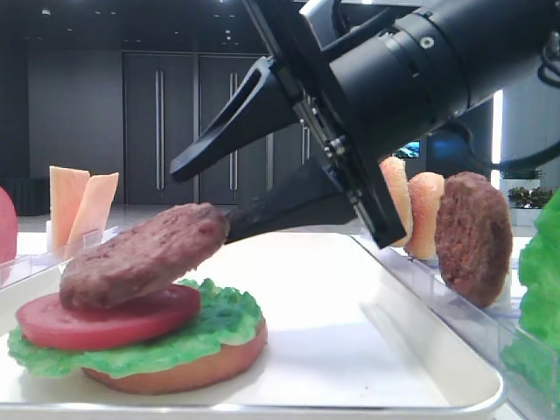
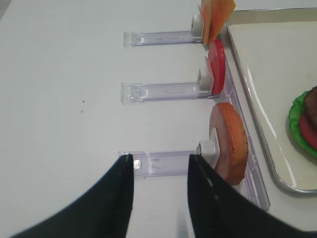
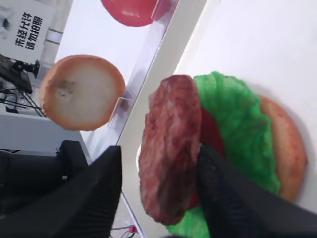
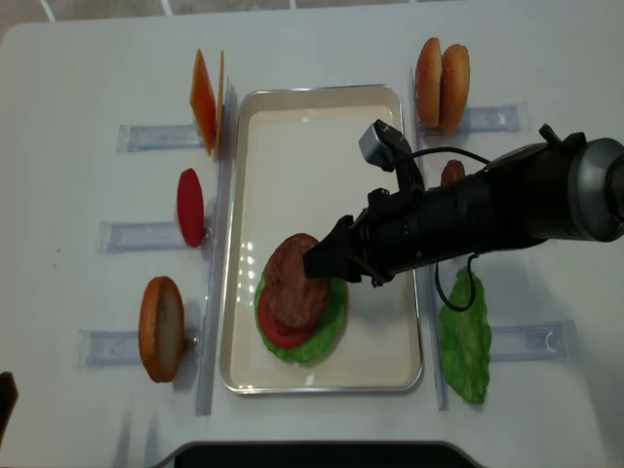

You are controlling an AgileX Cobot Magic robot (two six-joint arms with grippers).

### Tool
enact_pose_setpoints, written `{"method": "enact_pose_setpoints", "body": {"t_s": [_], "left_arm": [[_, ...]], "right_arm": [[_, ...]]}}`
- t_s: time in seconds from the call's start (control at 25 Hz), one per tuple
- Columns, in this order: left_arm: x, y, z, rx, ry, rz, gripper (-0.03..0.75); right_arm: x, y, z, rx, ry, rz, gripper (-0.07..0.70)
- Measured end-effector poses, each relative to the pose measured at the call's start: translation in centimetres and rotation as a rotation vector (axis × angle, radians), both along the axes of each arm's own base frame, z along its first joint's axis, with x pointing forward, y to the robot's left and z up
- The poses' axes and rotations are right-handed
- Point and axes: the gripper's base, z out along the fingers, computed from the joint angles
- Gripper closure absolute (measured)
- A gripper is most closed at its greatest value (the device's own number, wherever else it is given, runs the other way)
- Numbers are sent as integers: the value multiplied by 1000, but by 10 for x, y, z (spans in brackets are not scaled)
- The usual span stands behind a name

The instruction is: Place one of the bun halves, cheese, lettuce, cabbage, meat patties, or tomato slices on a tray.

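On the white tray (image 1: 350,306) (image 4: 312,146) lies a stack: a bun half (image 1: 201,367), green lettuce (image 1: 219,324), a red tomato slice (image 1: 105,319), and on top a brown meat patty (image 1: 140,254) (image 3: 171,148) (image 4: 294,278), tilted with its right end raised. My right gripper (image 1: 201,197) (image 3: 161,153) (image 4: 320,258) is open around that raised end. One finger touches the patty from below; the other stands clear above it. My left gripper (image 2: 161,158) hangs open and empty over the table beside a clear rack.
Clear racks flank the tray. Left of it stand cheese slices (image 4: 205,102), a tomato slice (image 4: 190,207) and a bun half (image 4: 161,329) (image 2: 230,144). Right of it stand two bun halves (image 4: 441,73), another patty (image 1: 472,236) and a lettuce leaf (image 4: 466,336).
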Motion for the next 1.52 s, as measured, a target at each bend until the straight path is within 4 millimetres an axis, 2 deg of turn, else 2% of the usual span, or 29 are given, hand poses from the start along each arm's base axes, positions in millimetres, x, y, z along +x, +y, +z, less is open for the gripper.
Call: {"method": "enact_pose_setpoints", "body": {"t_s": [0.36,0.52,0.68,0.84,1.0,1.2,1.36,1.44,1.52], "left_arm": [[0,0,0,0,0,0,433],[0,0,0,0,0,0,433],[0,0,0,0,0,0,433],[0,0,0,0,0,0,433],[0,0,0,0,0,0,433],[0,0,0,0,0,0,433],[0,0,0,0,0,0,433],[0,0,0,0,0,0,433],[0,0,0,0,0,0,433]], "right_arm": [[1,-7,3,-115,-69,-9,292],[2,-15,13,-200,-154,-17,292],[-5,-24,35,-261,-235,5,292],[-14,-38,68,-314,-293,20,297],[-17,-73,96,-454,-310,-51,314],[-26,-150,114,-728,-189,-249,335],[-54,-207,142,-886,-169,-478,349],[-76,-224,158,-908,-211,-600,365],[-100,-230,169,-903,-263,-678,379]]}}
